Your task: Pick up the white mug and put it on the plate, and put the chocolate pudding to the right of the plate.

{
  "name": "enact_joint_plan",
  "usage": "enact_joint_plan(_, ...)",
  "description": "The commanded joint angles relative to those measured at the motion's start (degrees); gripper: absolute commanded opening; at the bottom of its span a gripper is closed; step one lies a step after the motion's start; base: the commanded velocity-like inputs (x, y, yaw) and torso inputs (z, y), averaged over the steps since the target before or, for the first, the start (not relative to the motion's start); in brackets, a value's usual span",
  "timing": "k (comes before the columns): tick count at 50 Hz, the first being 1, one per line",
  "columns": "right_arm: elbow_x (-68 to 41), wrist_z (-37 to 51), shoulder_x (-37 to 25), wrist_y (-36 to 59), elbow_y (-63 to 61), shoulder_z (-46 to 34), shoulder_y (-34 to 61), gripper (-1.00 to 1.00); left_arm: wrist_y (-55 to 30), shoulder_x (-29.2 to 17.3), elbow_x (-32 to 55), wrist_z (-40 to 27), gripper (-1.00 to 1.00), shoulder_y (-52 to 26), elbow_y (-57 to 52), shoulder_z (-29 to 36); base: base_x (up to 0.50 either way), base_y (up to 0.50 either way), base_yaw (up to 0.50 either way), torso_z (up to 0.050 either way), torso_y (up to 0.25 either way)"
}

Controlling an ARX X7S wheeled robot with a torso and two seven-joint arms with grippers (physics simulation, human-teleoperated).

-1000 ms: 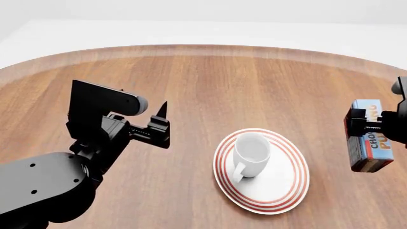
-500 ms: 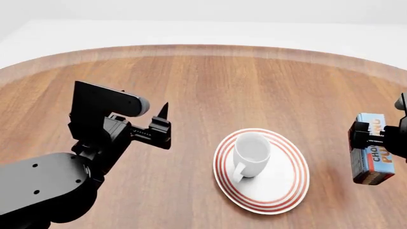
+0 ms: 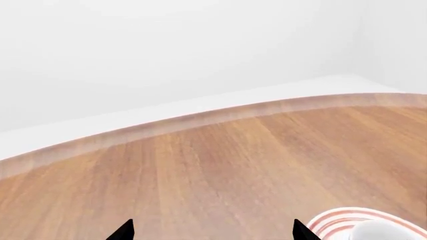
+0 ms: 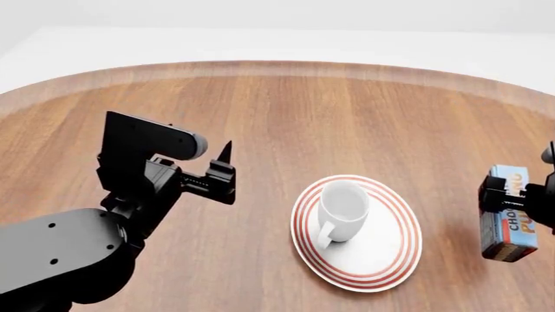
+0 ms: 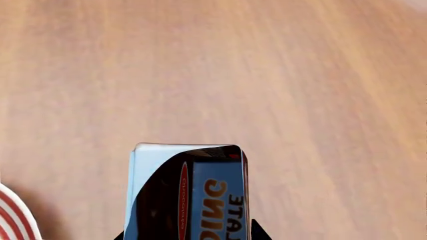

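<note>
One round wooden table (image 4: 286, 110) carries everything. Left gripper (image 4: 227, 170) hovers left of the plate (image 4: 386, 260), jaws spread, grasping nothing. White mug (image 4: 341, 211) stands upright on the plate, handle toward the near side. Right gripper (image 4: 507, 198) at far right clamps the chocolate pudding (image 4: 510, 224), right of the plate.

The only lettering stands on the chocolate pudding (image 4: 509, 214); in the head view its light blue face shows orange letters in two stacked lines, "CHO" above "PU", the rest cut off by the frame edge; in the right wrist view the box (image 5: 187, 192) shows, upside down, "ONIC" and beside it "ATE" in dark letters; a red strip of small print beside them is too fine to read.
</note>
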State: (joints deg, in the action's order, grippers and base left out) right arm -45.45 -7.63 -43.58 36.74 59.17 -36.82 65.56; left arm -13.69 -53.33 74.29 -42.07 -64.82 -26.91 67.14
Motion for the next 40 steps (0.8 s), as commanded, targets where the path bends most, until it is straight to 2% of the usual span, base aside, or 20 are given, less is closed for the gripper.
enact_joint_plan(1,2.4,-2.2,1.8,-2.6,2.9,1.2,-0.3,-1.0,0.2,1.2,-0.7,1.2,1.0,0.1,0.0,-1.2,0.0,0.0,0.0,0.0,0.0)
enact_joint_plan(8,2.2,-2.4,1.8,-2.7,2.9,1.4,-1.1,-1.0,0.2,1.4,-0.8,1.3,1.0,0.3,0.2,-1.2,0.0,0.0,0.0,0.0,0.0)
enact_joint_plan(9,2.2,-2.4,1.9,-2.9,3.3,1.4,-1.1,1.0,0.2,1.4,-0.8,1.3,1.0,0.3,0.2,-1.1,0.0,0.0,0.0,0.0,0.0)
enact_joint_plan(25,4.0,-3.8,3.5,-5.4,8.2,0.6,0.0,1.0,-0.2,1.8,-0.8,1.3,1.0,0.3,0.3,-1.1,0.0,0.0,0.0,0.0,0.0)
enact_joint_plan(30,3.5,-2.5,2.4,-3.5,4.4,0.6,-0.8,1.0,-0.2,1.8,-0.9,1.5,1.0,0.4,0.5,-1.2,0.0,0.0,0.0,0.0,0.0)
enact_joint_plan(40,1.6,3.6,-3.5,6.9,-11.4,0.9,1.6,1.0,0.7,1.6,-1.3,2.0,1.0,1.2,0.8,-1.3,0.0,0.0,0.0,0.0,0.0)
